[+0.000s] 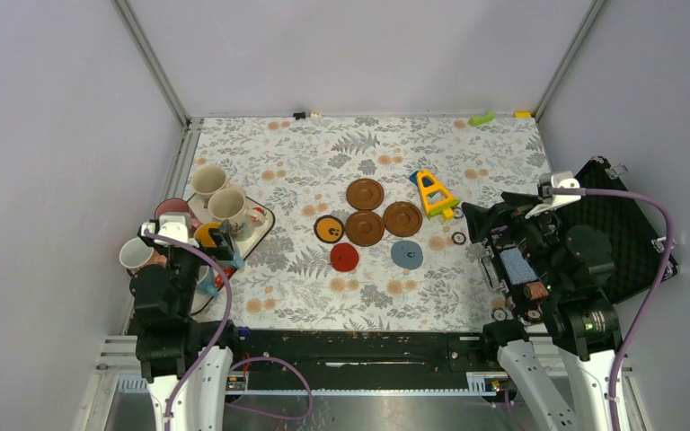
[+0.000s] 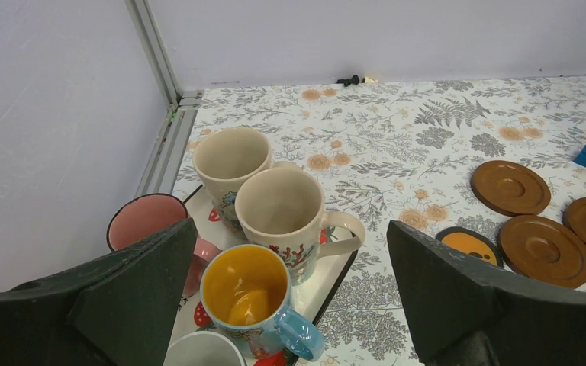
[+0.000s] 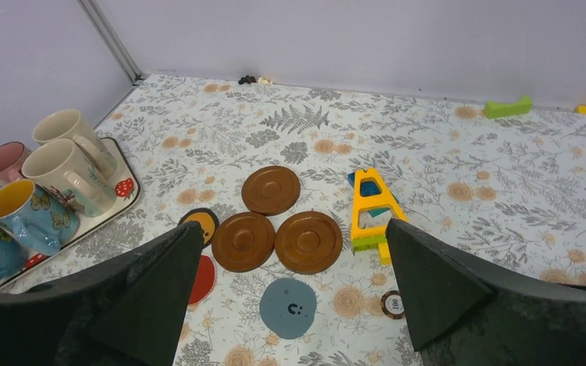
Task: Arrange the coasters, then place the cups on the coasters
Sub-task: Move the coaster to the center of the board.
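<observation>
Floral tabletop (image 1: 368, 144) bears a tray (image 3: 124, 188) crowded with cups (image 2: 278, 210); left end effector (image 2: 291, 223) and right end effector (image 3: 293, 225) gape wide, empty.

in the top view a tray (image 1: 265, 218) lies at middle left of the frame, close to the left wall, with the cups (image 1: 227, 204) crowded on it: two side by side at its upper end, the others lower and further left, partly hidden behind the left arm (image 1: 166, 287). the coasters (image 1: 365, 227) cluster at the centre of the frame, well apart from the tray: one uppermost, two just beside each other below it, one just left of that pair, and two lowest, apart from each other. a toy block (image 1: 435, 193) lies just right of the cluster, two small round pieces (image 1: 459, 238) below it. a case (image 1: 629, 224) sits at the right edge, to the right of the right arm (image 1: 584, 251)
</observation>
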Available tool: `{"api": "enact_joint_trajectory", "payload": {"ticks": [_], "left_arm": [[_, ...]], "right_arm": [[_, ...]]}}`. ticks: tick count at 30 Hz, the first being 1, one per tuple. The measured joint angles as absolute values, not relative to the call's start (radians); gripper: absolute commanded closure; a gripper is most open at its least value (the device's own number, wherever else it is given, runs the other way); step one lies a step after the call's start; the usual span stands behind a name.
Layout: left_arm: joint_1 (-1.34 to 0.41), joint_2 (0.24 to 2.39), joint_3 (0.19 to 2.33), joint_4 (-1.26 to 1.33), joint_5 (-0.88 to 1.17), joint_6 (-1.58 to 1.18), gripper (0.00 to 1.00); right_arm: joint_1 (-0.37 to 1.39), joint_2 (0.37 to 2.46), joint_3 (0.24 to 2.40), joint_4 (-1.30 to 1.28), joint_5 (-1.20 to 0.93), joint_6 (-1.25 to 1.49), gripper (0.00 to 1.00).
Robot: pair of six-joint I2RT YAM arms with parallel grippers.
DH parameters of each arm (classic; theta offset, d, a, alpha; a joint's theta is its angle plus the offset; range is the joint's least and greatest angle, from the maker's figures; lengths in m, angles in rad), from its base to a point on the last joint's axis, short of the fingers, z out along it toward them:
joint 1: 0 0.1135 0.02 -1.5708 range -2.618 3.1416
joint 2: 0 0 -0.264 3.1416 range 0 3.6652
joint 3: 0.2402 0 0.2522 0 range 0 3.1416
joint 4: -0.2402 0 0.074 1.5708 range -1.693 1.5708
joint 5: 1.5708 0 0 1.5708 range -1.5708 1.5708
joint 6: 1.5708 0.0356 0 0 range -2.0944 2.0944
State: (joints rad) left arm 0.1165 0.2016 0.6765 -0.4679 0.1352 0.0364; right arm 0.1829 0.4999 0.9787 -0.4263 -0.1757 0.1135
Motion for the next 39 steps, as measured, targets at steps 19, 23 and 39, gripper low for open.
{"api": "enact_joint_trajectory", "payload": {"ticks": [19, 23, 39], "left_arm": [[0.127, 0.435, 0.532, -0.422, 0.206, 0.214, 0.01], [0.127, 0.495, 0.509, -0.42, 0.209, 0.22, 0.01], [0.127, 0.508, 0.468, -0.327, 0.19, 0.236, 0.01]], "right_arm": [[0.14, 0.576, 0.672, -0.132, -0.346, -0.009, 0.02], [0.131, 0.587, 0.67, -0.11, -0.386, -0.009, 0.02], [0.128, 1.066, 1.11, -0.31, -0.41, 0.04, 0.06]]}}
